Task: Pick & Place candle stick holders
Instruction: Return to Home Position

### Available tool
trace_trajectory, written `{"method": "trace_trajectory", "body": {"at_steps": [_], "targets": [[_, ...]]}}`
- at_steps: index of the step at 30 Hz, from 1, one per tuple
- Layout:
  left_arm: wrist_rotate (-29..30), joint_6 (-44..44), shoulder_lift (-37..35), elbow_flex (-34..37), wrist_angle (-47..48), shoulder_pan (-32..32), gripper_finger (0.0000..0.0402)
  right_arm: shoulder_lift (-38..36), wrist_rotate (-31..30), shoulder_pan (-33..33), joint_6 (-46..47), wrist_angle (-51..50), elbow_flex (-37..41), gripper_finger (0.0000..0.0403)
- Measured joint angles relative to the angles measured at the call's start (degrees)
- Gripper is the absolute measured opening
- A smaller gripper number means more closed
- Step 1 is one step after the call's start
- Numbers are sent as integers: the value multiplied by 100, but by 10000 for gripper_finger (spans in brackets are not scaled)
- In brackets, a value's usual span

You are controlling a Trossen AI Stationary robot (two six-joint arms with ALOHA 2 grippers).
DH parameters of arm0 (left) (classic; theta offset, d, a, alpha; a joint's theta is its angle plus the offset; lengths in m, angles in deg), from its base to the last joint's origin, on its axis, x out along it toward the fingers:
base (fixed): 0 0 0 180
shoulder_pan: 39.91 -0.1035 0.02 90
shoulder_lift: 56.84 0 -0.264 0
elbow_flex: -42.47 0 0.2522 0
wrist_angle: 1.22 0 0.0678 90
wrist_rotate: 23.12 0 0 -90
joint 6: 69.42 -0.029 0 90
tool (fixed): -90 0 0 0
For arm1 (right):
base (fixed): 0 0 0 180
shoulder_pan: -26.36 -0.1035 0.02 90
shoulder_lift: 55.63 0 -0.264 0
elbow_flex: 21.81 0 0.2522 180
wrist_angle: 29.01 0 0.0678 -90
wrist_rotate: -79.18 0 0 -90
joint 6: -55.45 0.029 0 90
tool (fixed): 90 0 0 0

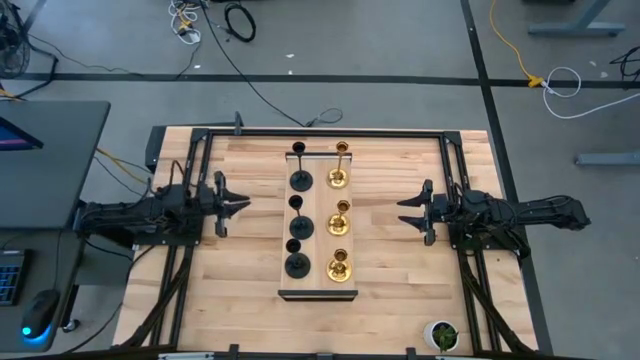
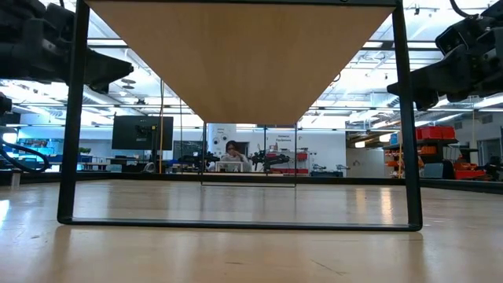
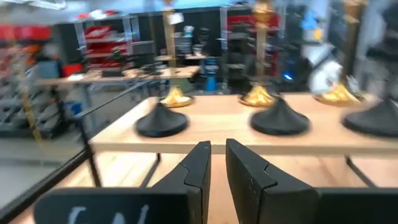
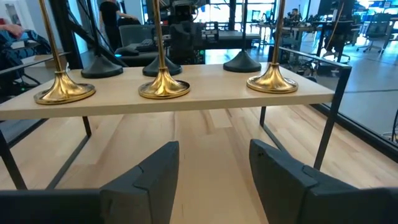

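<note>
Left tool (image 1: 243, 206) hangs at nine o'clock, fingers nearly closed, empty; right tool (image 1: 404, 212) at three o'clock, half open, empty. Between them, a raised wooden shelf (image 1: 318, 285) on thin black legs lifts six candle stick holders within reach: matte black (image 1: 300, 180) beside shiny gold (image 1: 339, 178), flared bases, thin stems.

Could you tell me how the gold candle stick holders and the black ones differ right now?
The gold candle stick holders are shiny and stand in the shelf's column nearer the right pincer; the black candle stick holders are matte and stand in the column nearer the left pincer. Both sets number three, stand upright on the raised wooden shelf, and have round flared bases with thin stems.
</note>
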State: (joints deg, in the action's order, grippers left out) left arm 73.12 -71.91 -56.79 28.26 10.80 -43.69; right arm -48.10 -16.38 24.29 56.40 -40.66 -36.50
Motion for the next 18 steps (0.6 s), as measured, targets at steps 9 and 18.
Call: {"method": "trace_trajectory", "body": {"at_steps": [9, 18], "targets": [[-376, -59, 26, 4, -53, 45, 53, 0, 1, 0, 0, 0, 0, 196], [-376, 74, 28, 5, -89, 45, 53, 0, 2, -1, 0, 0, 0, 196]]}}
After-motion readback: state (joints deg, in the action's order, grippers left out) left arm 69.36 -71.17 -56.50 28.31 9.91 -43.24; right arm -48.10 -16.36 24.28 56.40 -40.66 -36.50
